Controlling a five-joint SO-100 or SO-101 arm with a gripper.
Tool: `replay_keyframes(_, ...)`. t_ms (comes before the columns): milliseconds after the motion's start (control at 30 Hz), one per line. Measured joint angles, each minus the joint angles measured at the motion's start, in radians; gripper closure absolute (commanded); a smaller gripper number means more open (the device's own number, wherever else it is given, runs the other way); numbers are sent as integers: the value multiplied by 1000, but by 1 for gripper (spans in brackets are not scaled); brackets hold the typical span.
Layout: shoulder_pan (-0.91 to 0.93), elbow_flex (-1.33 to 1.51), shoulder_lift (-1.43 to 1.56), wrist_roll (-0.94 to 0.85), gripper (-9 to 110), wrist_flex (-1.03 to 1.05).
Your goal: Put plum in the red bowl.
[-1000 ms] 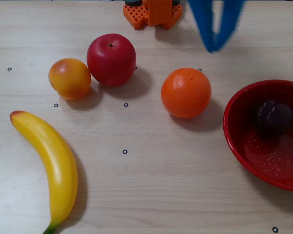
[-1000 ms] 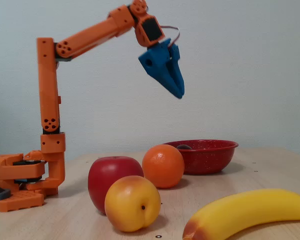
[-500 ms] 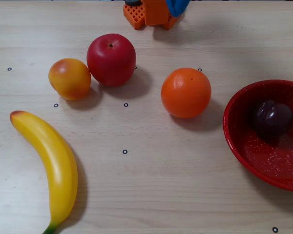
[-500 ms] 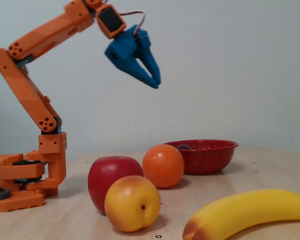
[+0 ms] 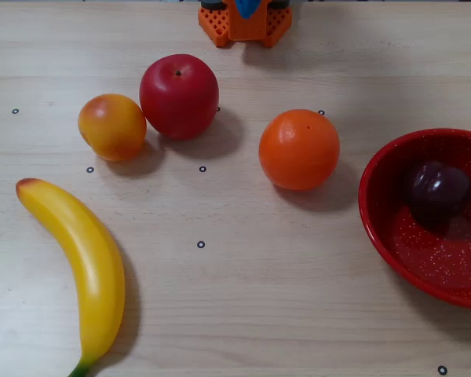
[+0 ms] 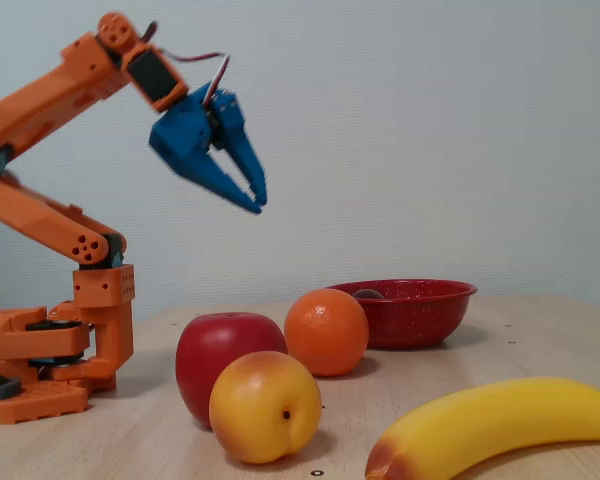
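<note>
The dark purple plum (image 5: 438,191) lies inside the red bowl (image 5: 392,228) at the right edge of the overhead view. In the fixed view the red bowl (image 6: 410,318) stands behind the fruits, and only a dark sliver of the plum (image 6: 368,293) shows above its rim. My blue gripper (image 6: 259,203) is raised high above the table, to the left of the bowl. It points down and to the right, its fingertips are together and it holds nothing. In the overhead view only an orange part of the arm with a small blue bit shows at the top edge.
An orange (image 5: 299,149) sits left of the bowl. A red apple (image 5: 179,96) and an orange-yellow peach-like fruit (image 5: 112,126) lie at the left. A banana (image 5: 82,259) lies at the front left. The orange arm base (image 5: 245,23) stands at the far edge.
</note>
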Motion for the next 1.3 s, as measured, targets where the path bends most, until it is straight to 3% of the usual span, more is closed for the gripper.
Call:
replay_keyframes(667,54,555,497,37,102,-66)
replay_keyframes(1167,52,742,652,64,102,-67)
replay_keyframes(1300,52,847,652,83,102,-186)
